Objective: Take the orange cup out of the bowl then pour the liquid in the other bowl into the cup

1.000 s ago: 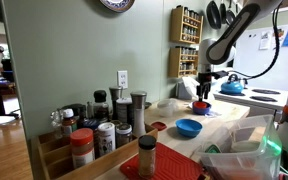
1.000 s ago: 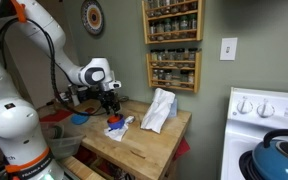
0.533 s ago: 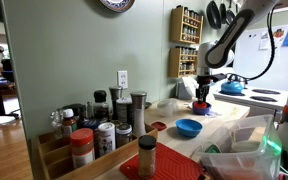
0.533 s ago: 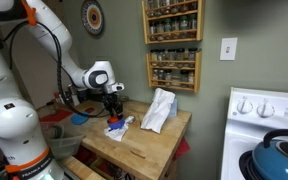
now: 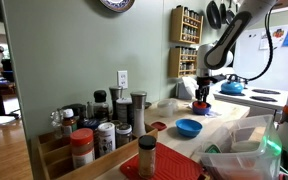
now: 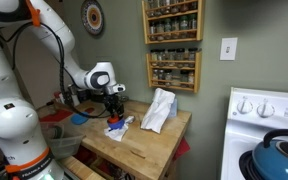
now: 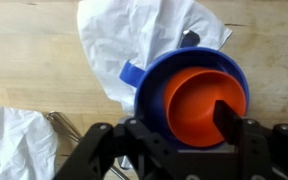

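Exterior view set low, close behind spice jars [image 5: 94, 135], facing along counter toward far arm [image 5: 229, 35] and blue kettle [image 5: 231, 86]. Exterior view set higher, mid-range, facing wall across wooden table [image 6: 149, 148]. Shared in both exterior views: arm, wall spice rack [image 6: 172, 45], kettle. Wrist view aimed straight down, very close over orange cup [image 7: 199, 105] inside blue bowl [image 7: 149, 90].

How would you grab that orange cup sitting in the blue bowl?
Pinch the rim of the orange cup from straight above, one of the jaws inside and one outside. It stands upright, mouth open, nested in the blue bowl, whose wall covers its sides, so only the top edge is free.
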{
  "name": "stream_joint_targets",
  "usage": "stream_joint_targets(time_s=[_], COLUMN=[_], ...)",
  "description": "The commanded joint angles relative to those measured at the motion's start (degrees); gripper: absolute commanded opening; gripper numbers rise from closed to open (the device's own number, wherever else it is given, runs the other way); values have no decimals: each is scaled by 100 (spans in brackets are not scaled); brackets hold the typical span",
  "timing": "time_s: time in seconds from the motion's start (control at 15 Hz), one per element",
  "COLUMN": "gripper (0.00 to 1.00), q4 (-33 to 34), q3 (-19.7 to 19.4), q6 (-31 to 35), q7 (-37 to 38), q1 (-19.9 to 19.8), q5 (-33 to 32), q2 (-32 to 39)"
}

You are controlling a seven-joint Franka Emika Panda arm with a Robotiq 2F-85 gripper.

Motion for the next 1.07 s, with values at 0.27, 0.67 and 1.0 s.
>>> stream_joint_targets(time_s=[0.27,0.67,1.0], gripper=[9,1,1], q4=[15,28,171], q3=[-50,-21,102], q6=[126,-217,-725], q7=[91,-111,-821], q1=[26,78,458], q5=[-131,-73,572], q2=[150,-270,-805])
